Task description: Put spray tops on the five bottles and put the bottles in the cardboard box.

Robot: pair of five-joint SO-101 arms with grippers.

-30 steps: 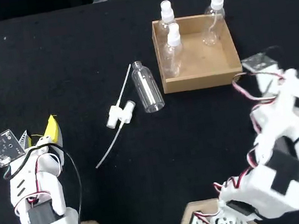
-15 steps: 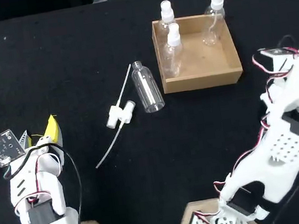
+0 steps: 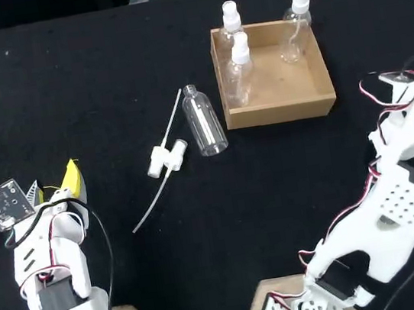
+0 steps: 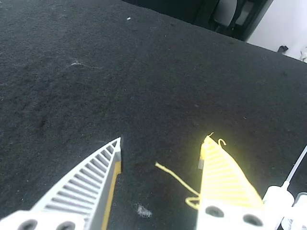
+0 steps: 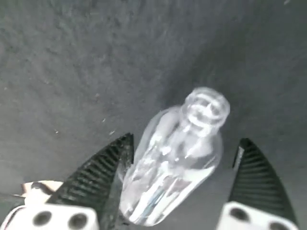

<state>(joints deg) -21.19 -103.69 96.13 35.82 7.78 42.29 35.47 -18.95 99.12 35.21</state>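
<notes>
Between the spread jaws of the right pincer (image 5: 186, 142) lies a clear capless plastic bottle (image 5: 175, 167), so pinching it seems next.

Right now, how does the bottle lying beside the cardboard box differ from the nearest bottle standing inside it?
The lying bottle rests on its side on the black table; the boxed bottle stands upright in the cardboard box. The boxed bottle wears a white spray top; the lying bottle's neck is bare. Both are clear plastic of similar shape.
</notes>
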